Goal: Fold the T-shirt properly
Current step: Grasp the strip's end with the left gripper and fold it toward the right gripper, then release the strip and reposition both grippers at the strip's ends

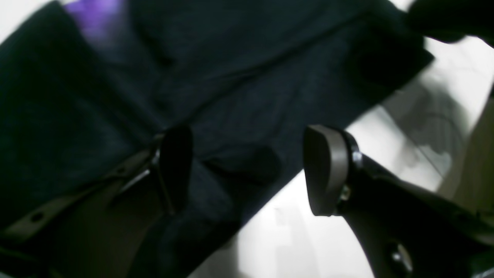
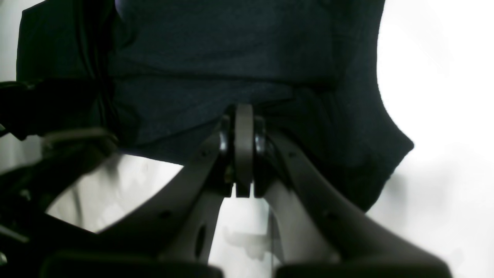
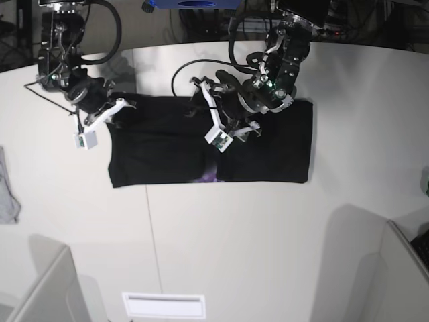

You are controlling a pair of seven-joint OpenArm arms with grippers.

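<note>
The large black cloth T-shirt (image 3: 208,144) lies flat on the white table (image 3: 268,235) as a wide folded band, with a sliver of purple print (image 3: 209,178) showing at its near edge where two panels meet.

Right gripper (image 2: 244,116): fingers closed on nothing, above the shirt's fabric at the band's end — the wrist view shows the pads pressed together with no cloth between them.

Left gripper (image 1: 247,170): fingers spread apart, nothing between them, poised over the shirt's middle edge where cloth gives way to bare table.

Assessment: neither end of the garment is secured.

Risks:
- If the right arm grips and lifts or carries its end across while the left remains unclamped, the fold will likely run crooked and the layers beneath may drag out of line.
- The left jaws could close on a single layer, or on none, since they straddle the edge — the stack would then separate on lifting.
- The arms work near each other over the middle; cables and links could foul.

A small grey cloth (image 3: 7,194) lies well apart at the table's edge, not involved.
</note>
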